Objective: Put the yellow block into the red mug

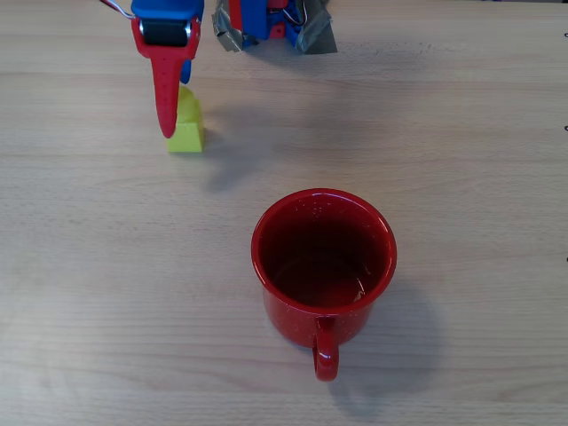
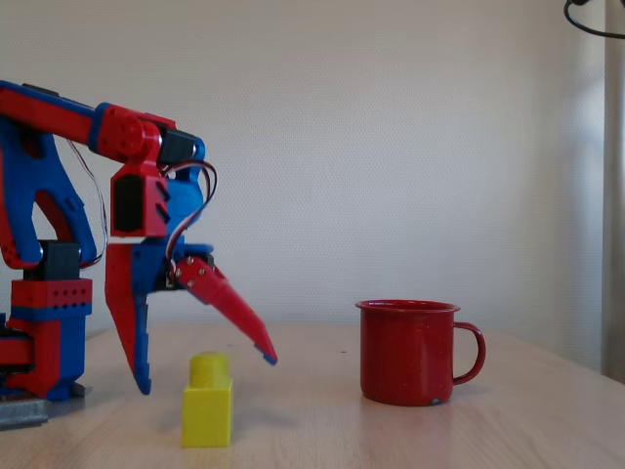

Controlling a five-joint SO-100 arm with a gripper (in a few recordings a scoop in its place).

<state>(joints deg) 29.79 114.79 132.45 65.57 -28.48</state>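
Closest to the side camera, I saw the yellow block standing upright on the wooden table, stud on top. Just above it my gripper hung with its fingers spread wide, holding nothing. The red mug stood well off to the right, empty inside from above, its handle pointing away from my arm.

Materials and finish
Glossy speckled enamel red mug; smooth plastic yellow block; matt pale wood-grain table.
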